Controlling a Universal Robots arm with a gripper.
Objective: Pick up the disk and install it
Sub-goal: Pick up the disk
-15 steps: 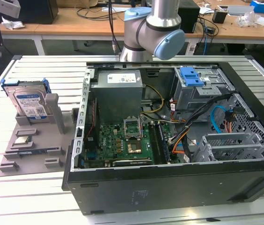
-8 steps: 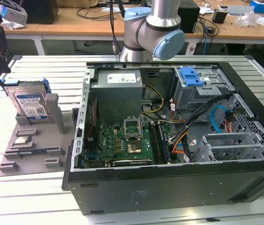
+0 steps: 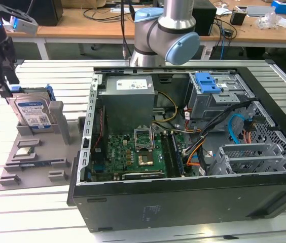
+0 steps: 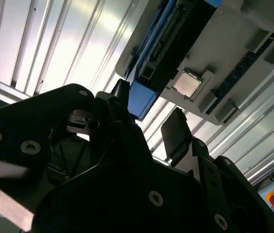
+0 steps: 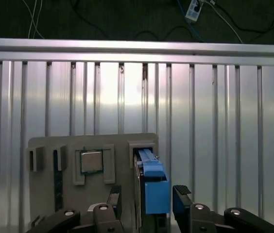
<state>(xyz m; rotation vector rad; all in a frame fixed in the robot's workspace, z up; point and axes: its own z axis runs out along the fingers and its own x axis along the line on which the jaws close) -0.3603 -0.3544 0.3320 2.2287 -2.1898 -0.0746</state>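
Note:
The disk [image 3: 32, 112] stands on edge in a slot of the grey holder [image 3: 36, 162] at the exterior view's left, its white-and-blue label facing out. Its blue rail end [image 5: 154, 187] points up at the wrist. My gripper [image 3: 4, 87] hangs just above the disk's upper corner. In both wrist views the gripper [image 5: 146, 203] is open, with its black fingers [image 5: 180, 198] on either side of the blue rail [image 4: 142, 99] and a gap showing on at least one side. The gripper [image 4: 149, 116] holds nothing.
An open computer case [image 3: 183, 202] lies at the exterior view's right, with a motherboard [image 3: 133, 152], a grey power-supply box [image 3: 128, 93] and a metal drive cage topped by a blue bracket [image 3: 207, 82]. A processor chip [image 5: 91, 161] sits in the holder beside the disk.

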